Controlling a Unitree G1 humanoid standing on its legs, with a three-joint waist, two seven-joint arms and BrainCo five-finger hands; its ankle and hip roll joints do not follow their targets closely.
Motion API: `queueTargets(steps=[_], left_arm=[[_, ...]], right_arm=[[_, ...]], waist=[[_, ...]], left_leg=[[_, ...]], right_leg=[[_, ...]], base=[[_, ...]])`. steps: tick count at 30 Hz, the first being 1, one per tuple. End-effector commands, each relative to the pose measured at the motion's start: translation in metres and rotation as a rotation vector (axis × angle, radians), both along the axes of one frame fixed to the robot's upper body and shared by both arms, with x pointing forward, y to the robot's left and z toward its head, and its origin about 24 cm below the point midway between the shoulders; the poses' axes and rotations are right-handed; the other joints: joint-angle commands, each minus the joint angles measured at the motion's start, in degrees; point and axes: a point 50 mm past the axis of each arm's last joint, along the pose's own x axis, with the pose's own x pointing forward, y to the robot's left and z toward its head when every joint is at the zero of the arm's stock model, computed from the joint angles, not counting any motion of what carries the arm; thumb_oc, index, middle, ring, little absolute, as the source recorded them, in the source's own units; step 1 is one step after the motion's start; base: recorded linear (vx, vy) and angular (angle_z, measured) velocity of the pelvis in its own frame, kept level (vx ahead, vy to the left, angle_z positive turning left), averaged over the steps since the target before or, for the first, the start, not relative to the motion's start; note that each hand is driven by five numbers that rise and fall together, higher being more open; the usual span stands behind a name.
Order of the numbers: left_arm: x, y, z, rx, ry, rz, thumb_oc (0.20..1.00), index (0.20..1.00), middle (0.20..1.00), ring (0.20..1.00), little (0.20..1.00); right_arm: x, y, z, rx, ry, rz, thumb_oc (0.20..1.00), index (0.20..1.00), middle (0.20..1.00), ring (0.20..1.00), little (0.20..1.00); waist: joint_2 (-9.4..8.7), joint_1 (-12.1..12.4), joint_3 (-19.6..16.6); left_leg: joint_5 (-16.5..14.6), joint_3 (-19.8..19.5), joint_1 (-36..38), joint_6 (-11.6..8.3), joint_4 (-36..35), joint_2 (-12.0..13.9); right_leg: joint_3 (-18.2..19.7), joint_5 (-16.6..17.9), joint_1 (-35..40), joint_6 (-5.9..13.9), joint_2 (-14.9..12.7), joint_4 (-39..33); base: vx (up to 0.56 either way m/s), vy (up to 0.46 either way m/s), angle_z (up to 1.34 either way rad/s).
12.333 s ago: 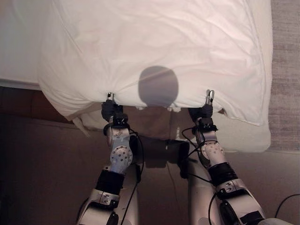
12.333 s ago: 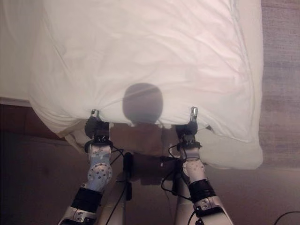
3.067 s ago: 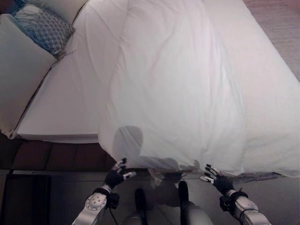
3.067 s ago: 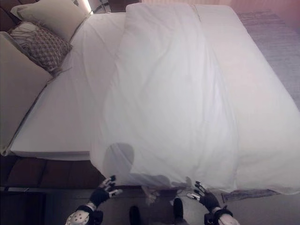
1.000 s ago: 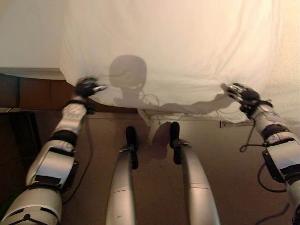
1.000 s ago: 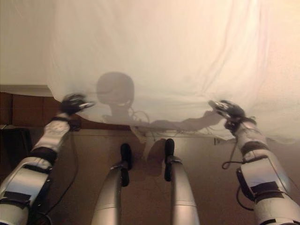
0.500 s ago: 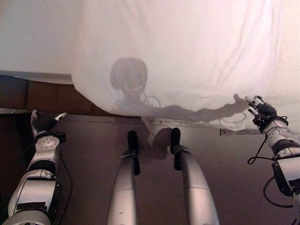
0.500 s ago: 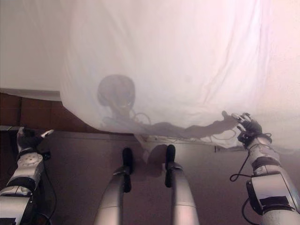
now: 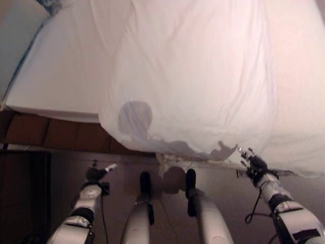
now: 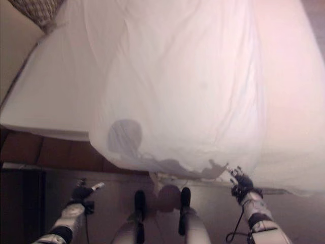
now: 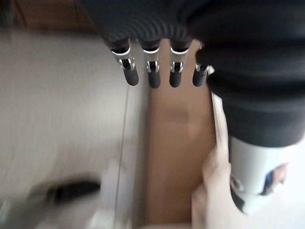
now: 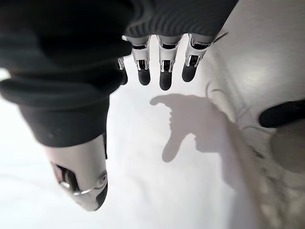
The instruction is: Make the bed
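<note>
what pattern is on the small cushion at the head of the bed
A dark criss-cross lattice on a lighter ground; the cushion shows best in the right eye view.

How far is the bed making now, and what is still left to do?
Done: the white duvet lies spread along the white mattress, its near edge hanging over the side. In hand: nothing; left hand and right hand are open, off the cloth. Left: the mattress strip near the patterned cushion remains uncovered.

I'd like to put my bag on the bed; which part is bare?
The flat sheet between the pillows and the duvet looks free. The duvet's bulging edge near the right hand is rumpled, so probably less steady.
</note>
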Motion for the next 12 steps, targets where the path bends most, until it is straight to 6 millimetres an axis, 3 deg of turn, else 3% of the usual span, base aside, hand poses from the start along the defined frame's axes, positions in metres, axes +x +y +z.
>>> queueTargets(steps=[1, 7, 12], left_arm=[[-0.019, -0.012, -0.02, -0.064, 0.114, -0.098, 1.0, 1.0, 1.0, 1.0, 1.0], [-0.049, -0.053, -0.047, -0.125, 0.285, -0.29, 1.0, 1.0, 1.0, 1.0, 1.0], [-0.067, -0.077, -0.06, -0.13, 0.419, -0.395, 1.0, 1.0, 1.0, 1.0, 1.0]], right_arm=[[-0.017, 0.005, -0.016, -0.046, 0.066, 0.039, 1.0, 1.0, 1.0, 1.0, 1.0], [-0.064, 0.038, -0.058, -0.015, 0.287, 0.177, 1.0, 1.0, 1.0, 1.0, 1.0], [-0.092, 0.063, -0.078, -0.026, 0.443, 0.308, 1.0, 1.0, 1.0, 1.0, 1.0]], waist=[[0.04, -1.98, -6.05], [0.06, -2.78, -11.42], [0.14, -2.28, -15.06]], left_leg=[[1.8, -1.85, 0.02, -2.15, -1.93, 1.9], [0.85, -1.27, 5.81, -1.44, -4.28, 1.69], [-0.87, -1.18, 9.72, -0.86, -4.92, 1.51]], right_leg=[[2.95, -0.16, 2.49, 6.82, -3.17, -1.27], [3.44, 1.57, 8.81, 6.94, -4.19, -6.93], [2.98, 1.1, 13.41, 7.13, -4.64, -8.86]], base=[[0.1, 0.044, -0.05], [0.1, 0.049, -0.01], [0.11, 0.02, -0.02]])
